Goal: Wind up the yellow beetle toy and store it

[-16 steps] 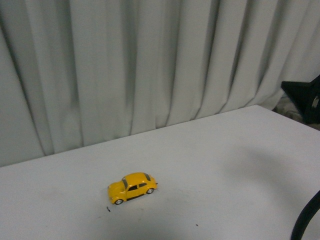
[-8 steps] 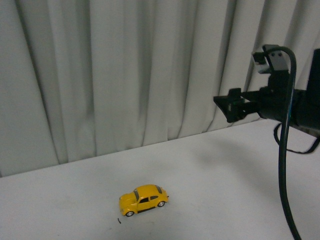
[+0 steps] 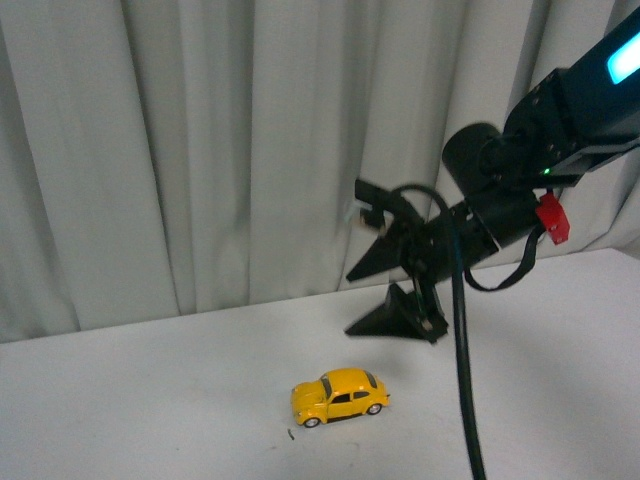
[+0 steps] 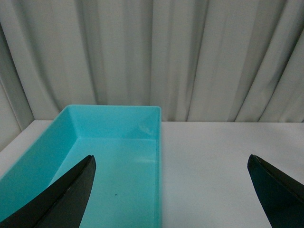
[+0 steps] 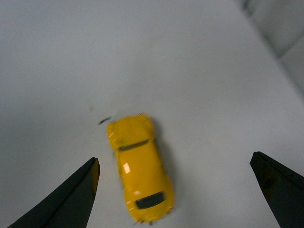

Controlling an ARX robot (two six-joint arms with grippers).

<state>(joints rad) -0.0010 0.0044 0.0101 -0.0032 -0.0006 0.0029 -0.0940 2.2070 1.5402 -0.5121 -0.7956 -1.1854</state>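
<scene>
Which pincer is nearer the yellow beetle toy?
Right. The right pincer hangs open above the yellow beetle toy; the left pincer, open, faces a teal bin, toy out of its view.

White bench (image 3: 130, 400). Yellow beetle toy (image 3: 340, 397) upright on its wheels on bench; tiny dark speck (image 3: 289, 434) just beside it. Open turquoise tray (image 4: 114, 121) on bench in left wrist view.

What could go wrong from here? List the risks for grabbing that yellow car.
1. The yellow beetle toy sits off-centre between the right gripper's open fingers, nearer one of them. That finger may touch first and roll the toy away on its wheels.
2. The toy is small and glossy, so a grip on its rounded roof could slip.
</scene>
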